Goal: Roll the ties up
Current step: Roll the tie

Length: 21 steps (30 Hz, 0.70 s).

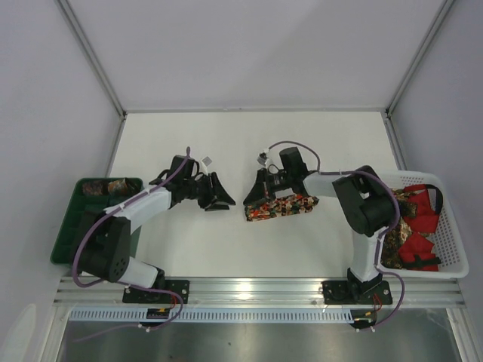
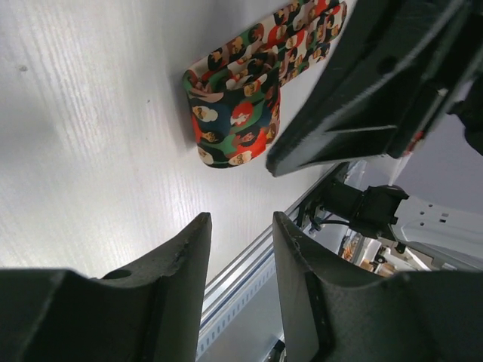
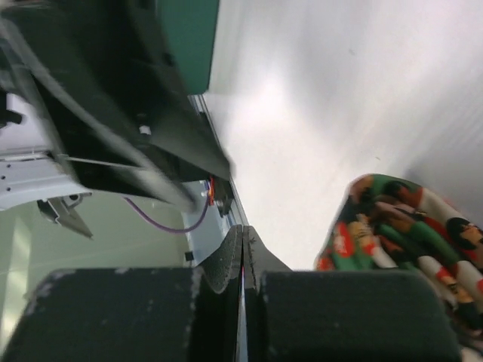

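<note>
In the top external view, the white surface (image 1: 249, 143) fills the middle of the frame. A patterned tie (image 1: 283, 205) lies on it just right of centre, a short, folded strip. The right hand (image 1: 255, 197) sits at the tie's left end. From this height I cannot tell whether its fingers are parted. The left hand (image 1: 220, 197) is just left of it, off the fabric, with its fingers spread. A green tray (image 1: 64, 234) sits at the left edge with rolled ties (image 1: 104, 186) at its upper end. A white basket (image 1: 453, 249) at the right edge holds loose ties (image 1: 411, 237), red and patterned.

In the left wrist view, the left hand (image 2: 240, 234) shows two dark fingers (image 2: 189, 256) at the bottom of the frame with a clear gap between them and nothing in it. Above them, at upper centre, the tie (image 2: 230, 128) rests on the surface (image 2: 90, 136). Its near end is curled into a loop and the rest runs off to the upper right. The right hand (image 2: 317, 132) hangs over it at upper right.

In the right wrist view, the right hand (image 3: 243, 256) sits at bottom centre with its fingers pressed flat together. I can make out no fabric between them. The tie (image 3: 400, 234) bulges at the lower right, beside the fingers. The left hand (image 3: 128, 105) is a dark blur at upper left, with a corner of the tray (image 3: 185, 38) at the top.
</note>
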### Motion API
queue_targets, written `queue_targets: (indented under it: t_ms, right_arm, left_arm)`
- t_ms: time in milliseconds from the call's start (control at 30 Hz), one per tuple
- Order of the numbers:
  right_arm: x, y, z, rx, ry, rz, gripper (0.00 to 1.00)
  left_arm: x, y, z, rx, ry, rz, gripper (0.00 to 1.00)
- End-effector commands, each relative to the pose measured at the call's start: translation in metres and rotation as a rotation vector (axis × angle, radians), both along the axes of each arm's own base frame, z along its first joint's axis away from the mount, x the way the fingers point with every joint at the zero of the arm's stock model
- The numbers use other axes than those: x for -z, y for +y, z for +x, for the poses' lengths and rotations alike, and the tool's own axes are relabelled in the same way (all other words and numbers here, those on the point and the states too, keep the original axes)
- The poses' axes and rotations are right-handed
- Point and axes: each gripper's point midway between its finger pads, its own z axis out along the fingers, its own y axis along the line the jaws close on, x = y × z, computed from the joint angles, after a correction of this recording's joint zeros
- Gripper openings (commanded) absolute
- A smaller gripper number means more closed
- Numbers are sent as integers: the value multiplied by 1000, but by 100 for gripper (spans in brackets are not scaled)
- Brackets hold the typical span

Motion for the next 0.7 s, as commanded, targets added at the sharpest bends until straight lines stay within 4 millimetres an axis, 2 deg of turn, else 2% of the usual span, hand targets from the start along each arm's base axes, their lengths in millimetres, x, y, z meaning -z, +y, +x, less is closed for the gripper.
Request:
queue_targets:
  t_ms: [0,33,67,100,133,167,233,333,433,667]
  right_arm:
    - [-31,-9,14,22,-161,-55,0]
    - [-21,-19,3,17,-95,-141,0]
    - [-21,-23,17,55,-144,-218,0]
    - [-17,-29,17,62,-146,-278,0]
    - [-1,-44,13,73,-135,-399,0]
    - [-1,-50,18,91,-143,-445,0]
    - [6,-63,12,99,-126,-533,0]
    - [14,-78,13,119,-169,-638,0]
    - [23,-85,12,122,-181,-703,0]
    - [36,-85,17,138,-183,-728,0]
  left_arm:
    - [-1,-7,7,-1,5,-67,45]
    - [-1,-10,10,0,0,-78,45]
    - [2,-10,11,-11,13,-84,45]
    - [7,-12,12,-10,33,-91,45]
    - [8,-15,15,-9,26,-104,45]
    - [10,-16,15,-16,42,-114,45]
    - [17,-20,18,-11,56,-135,45]
    - [26,-25,18,-3,89,-147,52]
    - [32,-30,18,8,102,-147,57]
    - [47,-38,19,25,119,-144,57]
